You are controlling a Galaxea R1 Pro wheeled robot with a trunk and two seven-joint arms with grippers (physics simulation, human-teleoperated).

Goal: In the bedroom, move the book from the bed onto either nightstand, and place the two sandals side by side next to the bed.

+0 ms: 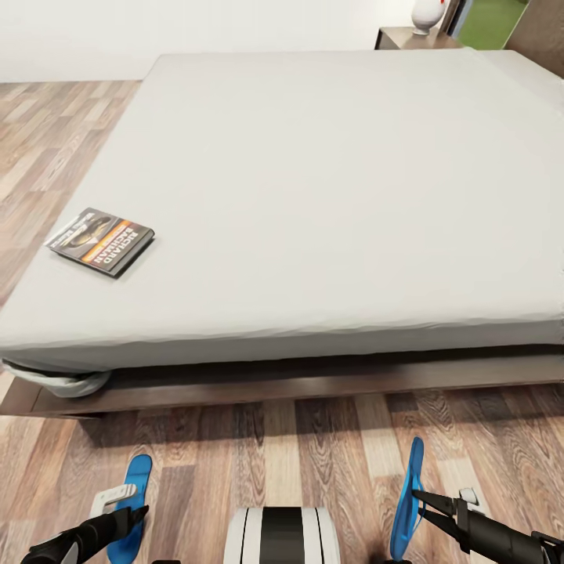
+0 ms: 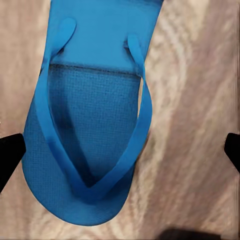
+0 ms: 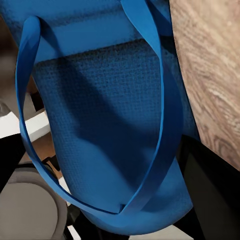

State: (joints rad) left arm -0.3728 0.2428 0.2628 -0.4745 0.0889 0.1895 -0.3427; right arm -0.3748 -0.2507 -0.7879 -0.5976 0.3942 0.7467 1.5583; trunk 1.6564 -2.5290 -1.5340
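1. The right gripper [image 1: 419,501] is seen at the lower right of the head view, jaws clamped on the right sandal [image 1: 408,497], which is held up on its edge, clear of the floor [image 1: 313,446]. In the right wrist view that sandal [image 3: 110,120] sits right up close, sole and thong straps showing, with dark fingers [image 3: 210,190] against its side.
2. The left gripper [image 1: 129,518] is down at the lower left, over the left sandal [image 1: 133,501]. Its jaws are spread wide: in the left wrist view the two dark fingertips [image 2: 10,150] are seen at either side, with the sandal [image 2: 90,130] lying flat on the planks between them, straps up. Whether anything is being touched can't be told.
3. The two sandals are well apart, one on each side of the robot's white trunk [image 1: 282,536], both on the near side of the bed [image 1: 329,196].
4. The book [image 1: 102,240] is lying flat on the grey mattress, near the bed's left edge and close to the front corner.
5. A nightstand [image 1: 411,37] is spotted past the far side of the bed, with a white object [image 1: 427,14] on top.
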